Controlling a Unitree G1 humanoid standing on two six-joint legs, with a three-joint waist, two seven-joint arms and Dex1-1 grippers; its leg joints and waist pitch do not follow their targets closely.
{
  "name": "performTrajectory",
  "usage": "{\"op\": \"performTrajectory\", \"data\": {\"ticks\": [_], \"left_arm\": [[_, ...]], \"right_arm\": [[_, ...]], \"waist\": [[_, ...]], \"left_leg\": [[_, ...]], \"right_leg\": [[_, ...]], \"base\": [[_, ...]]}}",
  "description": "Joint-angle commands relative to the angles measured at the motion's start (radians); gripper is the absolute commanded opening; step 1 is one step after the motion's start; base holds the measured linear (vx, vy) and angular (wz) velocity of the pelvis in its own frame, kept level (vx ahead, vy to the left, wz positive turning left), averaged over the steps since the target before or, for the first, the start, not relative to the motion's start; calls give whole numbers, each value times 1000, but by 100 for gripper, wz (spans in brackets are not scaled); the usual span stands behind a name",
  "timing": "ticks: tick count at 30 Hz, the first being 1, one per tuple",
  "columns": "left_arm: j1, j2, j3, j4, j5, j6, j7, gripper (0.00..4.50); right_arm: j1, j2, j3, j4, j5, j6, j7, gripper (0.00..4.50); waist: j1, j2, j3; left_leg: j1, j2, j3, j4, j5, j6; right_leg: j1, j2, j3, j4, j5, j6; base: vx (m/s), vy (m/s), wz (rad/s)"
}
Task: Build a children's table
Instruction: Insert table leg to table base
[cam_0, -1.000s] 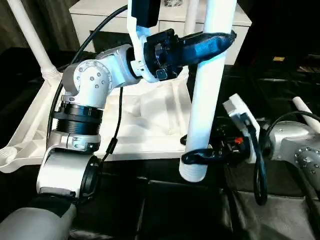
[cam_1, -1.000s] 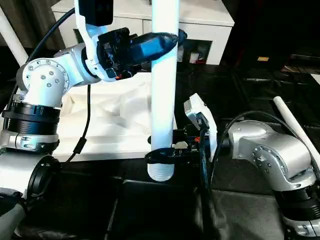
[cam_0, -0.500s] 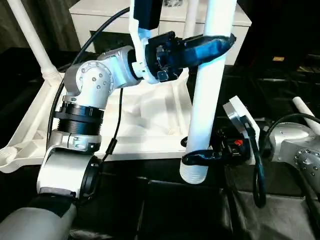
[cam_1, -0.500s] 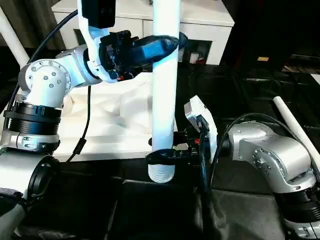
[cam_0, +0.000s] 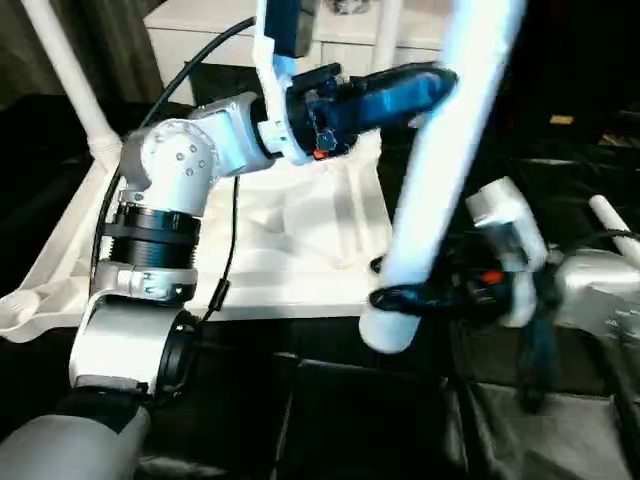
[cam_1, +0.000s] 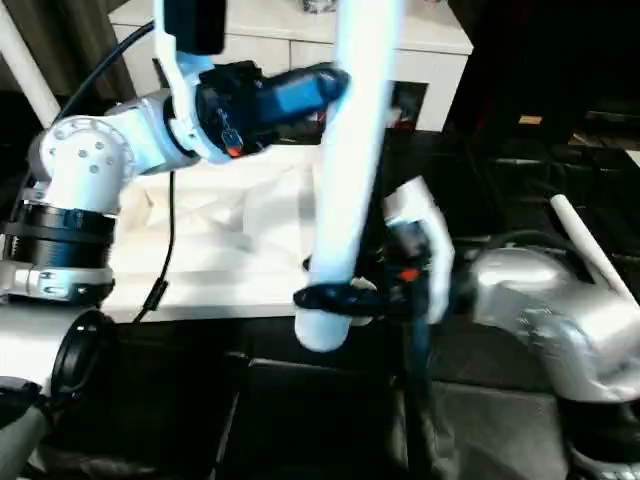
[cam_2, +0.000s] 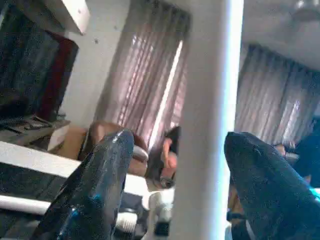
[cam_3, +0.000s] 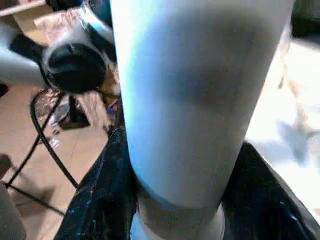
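A long white table leg (cam_0: 440, 170) leans with its top toward the right, its ribbed lower end (cam_0: 385, 330) hanging in front of the tabletop's near edge. My right gripper (cam_0: 395, 298) is shut around the leg just above that end, as the right wrist view shows, with black fingers (cam_3: 102, 200) on both sides. My left gripper (cam_0: 435, 85) is higher up at the leg and open. In the left wrist view the leg (cam_2: 205, 125) passes between its spread fingers (cam_2: 100, 180) with a gap on the left side only. The white tabletop (cam_0: 300, 230) lies underside up behind.
One leg (cam_0: 70, 70) stands upright in the tabletop's far left corner socket. Another leg (cam_0: 610, 215) lies at the right beyond my right arm. A white cabinet (cam_0: 200, 30) stands behind the tabletop. Dark floor lies in front.
My left gripper has opened and let go of the leg. The leg's top has tipped to the right, still held low down by my right gripper.
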Motion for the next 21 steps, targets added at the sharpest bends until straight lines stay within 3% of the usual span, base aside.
{"op": "performTrajectory", "data": {"ticks": [1,4,7,8,9,11,12,13,14,15,16,21], "left_arm": [[5,-9,33,13,13,-22,75,367],[54,9,21,9,69,-88,81,390],[160,43,-75,-8,279,-295,161,409],[162,43,-77,-8,282,-298,163,411],[238,62,-151,-41,402,-401,213,411],[295,68,-197,-74,470,-465,254,411],[315,72,-218,-86,495,-491,263,411],[371,97,-297,-112,572,-566,267,411],[390,106,-325,-118,598,-593,261,411],[445,133,-406,-137,671,-670,238,411],[476,141,-441,-142,696,-715,208,411],[519,129,-488,-107,709,-729,159,411]], "right_arm": [[20,-13,-54,-19,12,5,-28,188],[43,-22,-95,-3,-16,-6,-61,188],[57,-29,-90,42,-157,-63,-171,188],[57,-28,-90,43,-159,-63,-173,188],[56,-12,-73,82,-254,-113,-260,188],[61,5,-63,105,-307,-149,-321,188],[61,15,-63,113,-316,-154,-343,188],[63,55,-67,129,-326,-161,-400,188],[65,68,-65,133,-330,-167,-413,188],[72,106,-57,143,-342,-183,-448,187],[75,129,-50,153,-348,-189,-467,187],[78,170,-7,186,-389,-228,-482,187]], "waist": [[3,-1,-85],[3,8,-81],[-2,7,-81],[-7,8,-79],[-14,5,-80],[-18,3,-82],[-19,3,-83],[-19,-2,-84],[-21,2,-84],[-22,-3,-84],[-25,-3,-83],[-28,5,-79]], "left_leg": [[21,43,-24,-66,-133,37],[26,43,-26,-71,-172,17],[26,46,-34,-78,-195,-5],[25,49,-35,-82,-198,-12],[29,47,-35,-83,-218,-33],[28,48,-36,-86,-218,-43],[32,45,-32,-84,-227,-39],[29,48,-36,-86,-223,-31],[28,49,-36,-88,-222,-31],[25,50,-38,-90,-223,-27],[22,49,-37,-91,-214,-21],[29,47,-28,-90,-238,-28]], "right_leg": [[63,-51,23,-62,-170,-265],[60,-51,23,-74,-233,-244],[64,-57,23,-83,-312,-192],[63,-56,24,-86,-326,-175],[58,-56,24,-91,-379,-140],[60,-59,25,-88,-395,-125],[55,-55,25,-90,-396,-128],[55,-57,25,-92,-391,-126],[54,-57,26,-88,-381,-125],[55,-57,25,-87,-372,-122],[54,-57,27,-86,-359,-115],[43,-51,29,-81,-310,-156]], "base": [[0,0,0],[0,0,0],[0,0,0],[0,0,0],[0,0,0],[0,0,0],[0,0,0],[0,0,0],[0,0,0],[0,0,0],[0,0,0],[0,0,0]]}}
